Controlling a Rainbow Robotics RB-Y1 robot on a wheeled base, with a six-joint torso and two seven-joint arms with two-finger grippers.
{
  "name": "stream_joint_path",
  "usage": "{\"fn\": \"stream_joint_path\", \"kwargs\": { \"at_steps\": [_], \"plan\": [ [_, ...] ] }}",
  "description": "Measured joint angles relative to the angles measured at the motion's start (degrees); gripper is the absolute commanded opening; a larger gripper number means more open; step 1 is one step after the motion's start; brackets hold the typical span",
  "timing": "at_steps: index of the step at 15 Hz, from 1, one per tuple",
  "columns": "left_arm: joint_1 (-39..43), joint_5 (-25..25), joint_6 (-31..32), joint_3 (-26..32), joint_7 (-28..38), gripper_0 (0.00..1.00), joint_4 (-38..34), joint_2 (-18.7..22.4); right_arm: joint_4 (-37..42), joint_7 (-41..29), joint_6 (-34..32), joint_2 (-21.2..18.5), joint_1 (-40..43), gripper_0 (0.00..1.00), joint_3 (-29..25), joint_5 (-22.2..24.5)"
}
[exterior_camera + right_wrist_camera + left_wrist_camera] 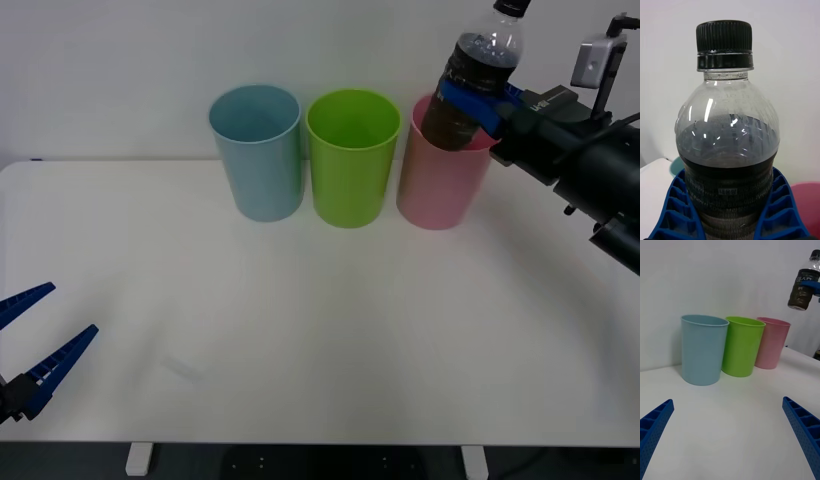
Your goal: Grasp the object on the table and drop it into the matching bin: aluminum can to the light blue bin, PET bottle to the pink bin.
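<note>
My right gripper [478, 105] is shut on the PET bottle [476, 80], a clear bottle with a black cap and dark label, held tilted in the air above the pink bin [440, 170]. In the right wrist view the blue fingers [681, 210] clamp the bottle [728, 150] at its label. From the left wrist view the bottle [804, 287] hangs above and just beyond the pink bin [771, 343]. The light blue bin [257, 150] stands at the left of the row on the white table [300, 330]. My left gripper [30, 335] rests open at the near left edge.
A lime green bin [351, 155] stands between the light blue and pink bins, all three close together at the table's far side. A plain white wall rises behind them.
</note>
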State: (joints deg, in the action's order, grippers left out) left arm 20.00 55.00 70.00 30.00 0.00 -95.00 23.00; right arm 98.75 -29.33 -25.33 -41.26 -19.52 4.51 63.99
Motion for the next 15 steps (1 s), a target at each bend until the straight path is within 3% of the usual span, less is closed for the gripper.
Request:
{"fn": "stream_joint_path", "kwargs": {
  "at_steps": [8,15],
  "plan": [
    [0.0,0.0,0.0,0.0,0.0,1.0,0.0,0.0,-16.62,1.39,0.44,0.15,-10.77,0.0,-0.14,0.69],
    [0.0,0.0,0.0,0.0,0.0,1.0,0.0,0.0,-25.96,2.61,1.57,3.31,-16.94,0.0,-0.16,4.14]
  ]
}}
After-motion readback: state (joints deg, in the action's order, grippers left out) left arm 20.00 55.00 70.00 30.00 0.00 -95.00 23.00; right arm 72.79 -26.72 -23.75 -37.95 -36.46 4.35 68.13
